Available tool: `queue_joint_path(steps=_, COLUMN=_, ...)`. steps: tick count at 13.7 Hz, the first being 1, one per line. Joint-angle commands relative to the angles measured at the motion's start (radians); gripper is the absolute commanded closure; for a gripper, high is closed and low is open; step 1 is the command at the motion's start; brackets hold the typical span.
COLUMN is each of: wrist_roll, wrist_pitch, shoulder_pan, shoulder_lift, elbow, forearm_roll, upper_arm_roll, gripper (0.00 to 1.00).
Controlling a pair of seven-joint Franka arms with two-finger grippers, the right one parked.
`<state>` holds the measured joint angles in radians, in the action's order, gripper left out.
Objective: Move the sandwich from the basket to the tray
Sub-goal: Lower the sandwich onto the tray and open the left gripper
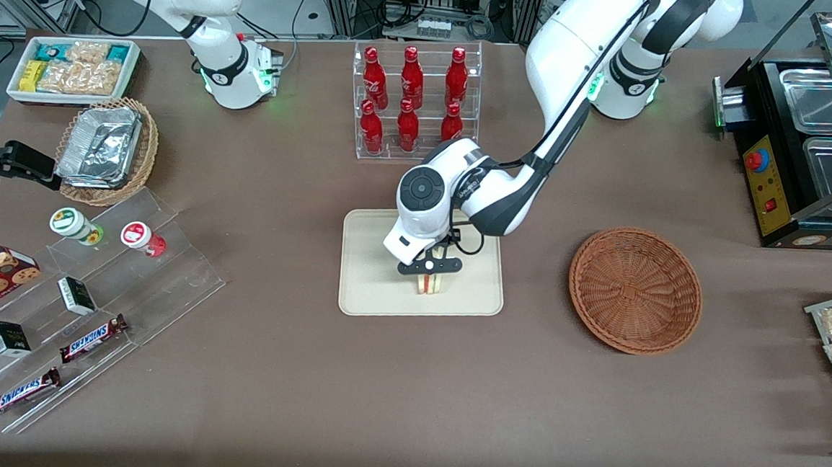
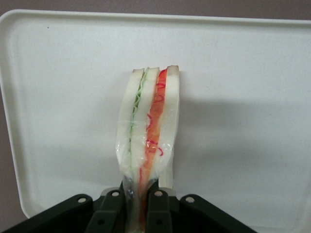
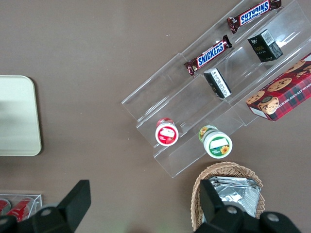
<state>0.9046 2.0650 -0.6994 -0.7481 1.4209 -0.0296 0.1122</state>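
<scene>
The sandwich (image 1: 428, 285) (image 2: 149, 127), a wrapped wedge of white bread with green and red filling, stands on edge over the cream tray (image 1: 369, 288) (image 2: 58, 97). My left gripper (image 1: 429, 272) (image 2: 141, 204) is shut on it, the black fingers (image 2: 158, 206) pinching its wrapped end. I cannot tell whether the sandwich touches the tray floor. The reddish-brown wicker basket (image 1: 635, 289) sits empty beside the tray, toward the working arm's end of the table.
A clear rack of red bottles (image 1: 413, 100) stands farther from the front camera than the tray. Toward the parked arm's end lie a clear stepped display (image 1: 87, 300) with snacks, a tan basket with foil trays (image 1: 107, 150) and a white snack bin (image 1: 72, 68). A black warmer (image 1: 804, 149) stands toward the working arm's end.
</scene>
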Motion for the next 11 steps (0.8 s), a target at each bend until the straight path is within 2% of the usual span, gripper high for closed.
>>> queue_joint_path(steps=1, wrist_roll=0.049, wrist_pitch=-0.028, shoulder_pan=-0.019, shoulder_lift=-0.031, elbow=-0.051, forearm_roll=0.000, upper_arm_roll=-0.016, gripper=1.00)
queue_joint_path(steps=4, wrist_roll=0.057, wrist_pitch=-0.028, shoulder_pan=-0.023, shoulder_lift=-0.037, elbow=-0.056, forearm_roll=-0.001, upper_arm_roll=-0.016, gripper=0.98)
queue_joint_path(steps=5, wrist_roll=0.059, wrist_pitch=-0.028, shoulder_pan=-0.023, shoulder_lift=-0.040, elbow=-0.054, forearm_roll=-0.001, upper_arm_roll=-0.016, gripper=0.54)
queue_joint_path(steps=6, wrist_roll=0.056, wrist_pitch=-0.026, shoulder_pan=-0.023, shoulder_lift=-0.042, elbow=-0.054, forearm_roll=-0.004, upper_arm_roll=-0.016, gripper=0.01)
queue_joint_path(steps=9, wrist_roll=0.060, wrist_pitch=-0.037, shoulder_pan=-0.023, shoulder_lift=-0.028, elbow=-0.060, forearm_roll=0.002, upper_arm_roll=-0.016, gripper=0.00)
queue_joint_path(steps=11, wrist_roll=0.062, wrist_pitch=-0.130, shoulder_pan=-0.023, shoulder_lift=-0.027, elbow=-0.136, forearm_roll=0.005, upper_arm_roll=-0.016, gripper=0.00)
